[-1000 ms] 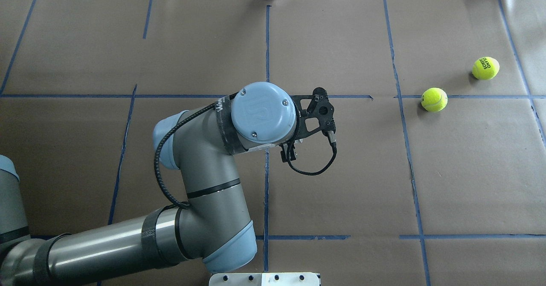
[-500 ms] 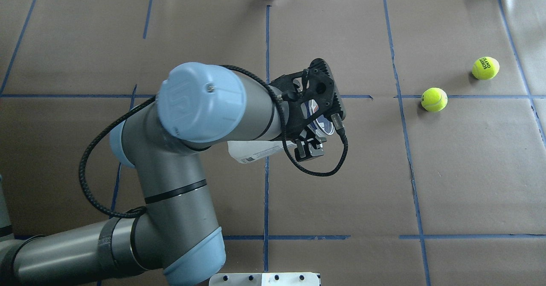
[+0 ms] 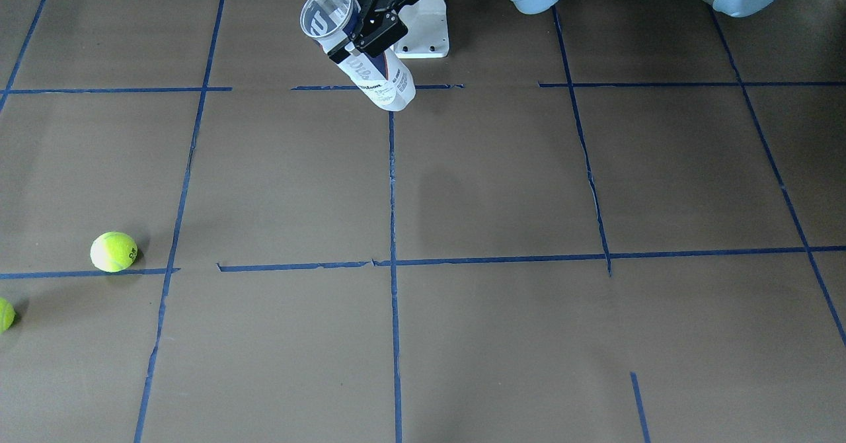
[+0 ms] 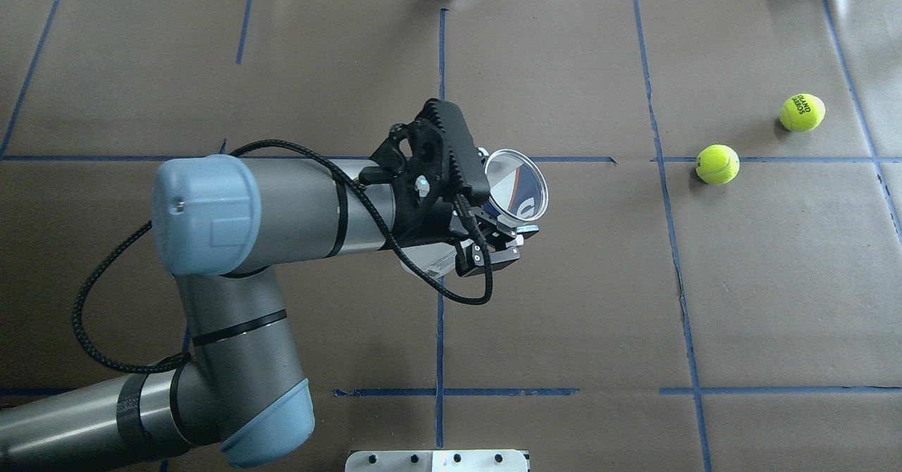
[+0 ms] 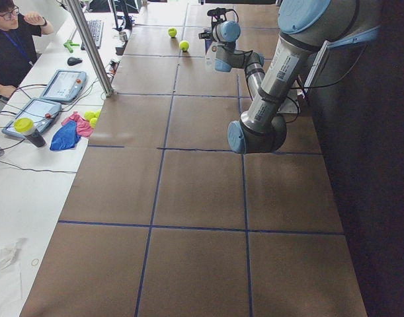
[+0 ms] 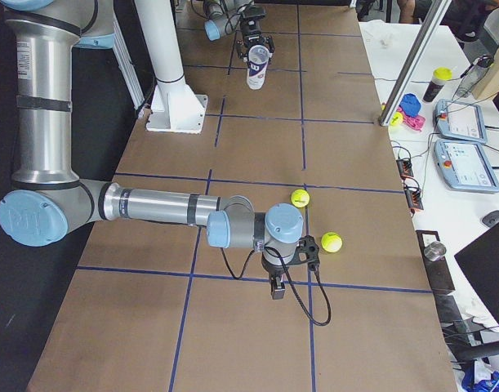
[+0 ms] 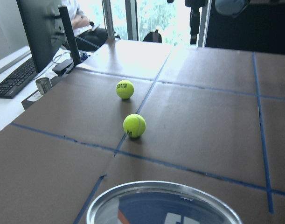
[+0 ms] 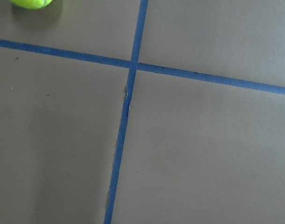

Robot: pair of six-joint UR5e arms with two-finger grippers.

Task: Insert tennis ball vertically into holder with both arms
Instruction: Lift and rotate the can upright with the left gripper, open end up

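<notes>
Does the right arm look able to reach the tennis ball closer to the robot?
Probably yes: the right arm hangs close beside that tennis ball, and nothing stands between them. The left arm, holding the holder, is far off.

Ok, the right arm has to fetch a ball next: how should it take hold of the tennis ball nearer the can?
Grip the tennis ball across its widest middle, coming straight down from above. It is round and rests on the flat table, so no side approach gets under it. Nothing touches it, and the other ball lies apart, which leaves room on either side at any angle.
</notes>
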